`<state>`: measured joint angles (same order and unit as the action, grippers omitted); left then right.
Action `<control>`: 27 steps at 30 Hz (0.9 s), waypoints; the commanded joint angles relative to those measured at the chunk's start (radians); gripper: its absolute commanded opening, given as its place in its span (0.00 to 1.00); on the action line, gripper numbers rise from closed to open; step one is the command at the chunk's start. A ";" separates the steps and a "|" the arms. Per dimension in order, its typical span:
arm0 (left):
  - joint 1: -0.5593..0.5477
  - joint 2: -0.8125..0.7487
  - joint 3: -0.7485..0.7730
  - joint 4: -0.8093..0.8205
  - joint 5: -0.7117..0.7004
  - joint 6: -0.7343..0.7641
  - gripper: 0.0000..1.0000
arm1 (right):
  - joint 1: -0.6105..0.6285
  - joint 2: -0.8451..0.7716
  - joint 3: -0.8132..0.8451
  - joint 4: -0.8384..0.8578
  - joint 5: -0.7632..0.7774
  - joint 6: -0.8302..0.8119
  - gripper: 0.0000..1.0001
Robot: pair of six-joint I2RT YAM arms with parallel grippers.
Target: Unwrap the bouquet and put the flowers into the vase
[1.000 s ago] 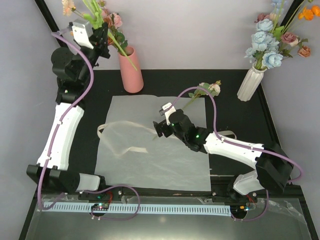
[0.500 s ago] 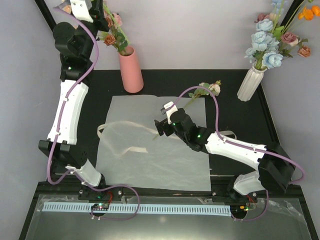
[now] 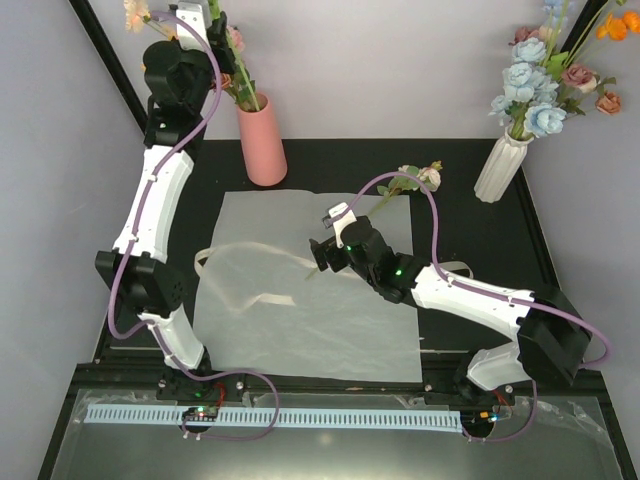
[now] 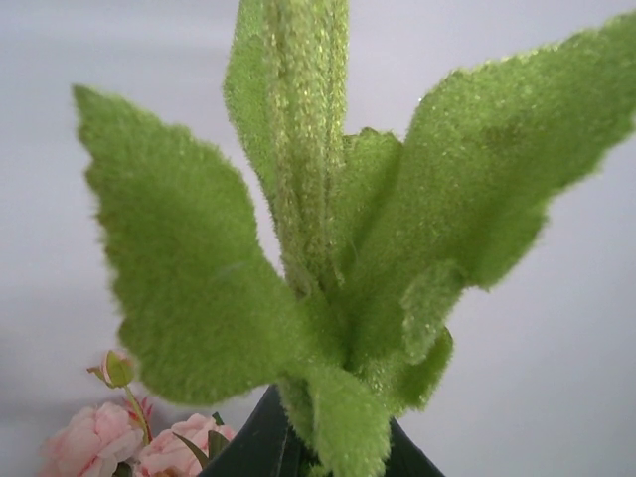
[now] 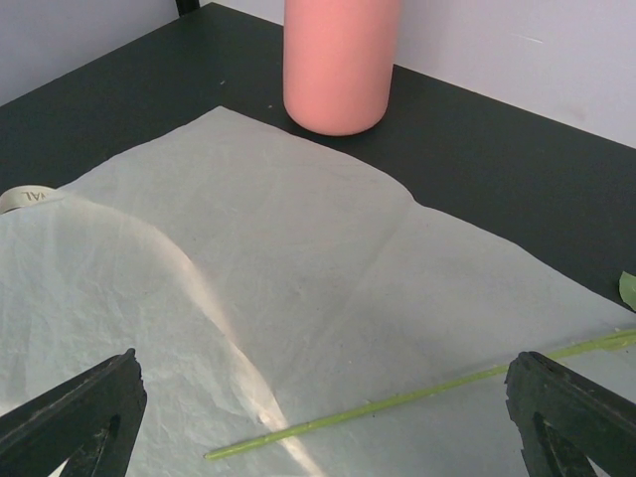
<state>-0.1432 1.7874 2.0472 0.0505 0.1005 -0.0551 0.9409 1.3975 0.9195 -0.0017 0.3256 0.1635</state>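
The left fingers (image 4: 253,449) clench the flowers (image 3: 236,72) high above the vase (image 3: 264,145), so the stems line up with its mouth. The right fingers (image 5: 75,412) are released and hover well above one stem (image 5: 417,396) on the wrapping paper (image 3: 300,320), apparently positioned for pickup.

The vase (image 5: 338,65) is smooth and matt; the paper (image 5: 298,278) thin, creased, dull. The flowers (image 4: 189,288) have fuzzy, cloth-like leaves. The table (image 5: 119,109) is matt black; the two-o'clock white vase (image 3: 500,168) ribbed.
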 commanded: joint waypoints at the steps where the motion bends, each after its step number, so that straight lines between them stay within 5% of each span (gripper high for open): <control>1: 0.006 0.021 0.015 0.006 -0.017 -0.007 0.02 | -0.004 -0.013 0.014 0.002 0.025 0.010 1.00; 22: 0.009 0.302 0.170 -0.122 -0.056 -0.001 0.07 | -0.004 0.017 0.024 -0.009 0.030 0.016 1.00; 25: 0.009 0.325 0.191 -0.137 -0.071 -0.003 0.28 | -0.004 0.018 0.026 -0.010 0.032 0.016 1.00; 27: 0.010 0.335 0.206 -0.149 -0.086 -0.006 0.59 | -0.005 0.018 0.027 -0.013 0.031 0.016 1.00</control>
<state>-0.1394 2.1082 2.1769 -0.0750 0.0593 -0.0547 0.9409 1.4082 0.9195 -0.0082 0.3325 0.1650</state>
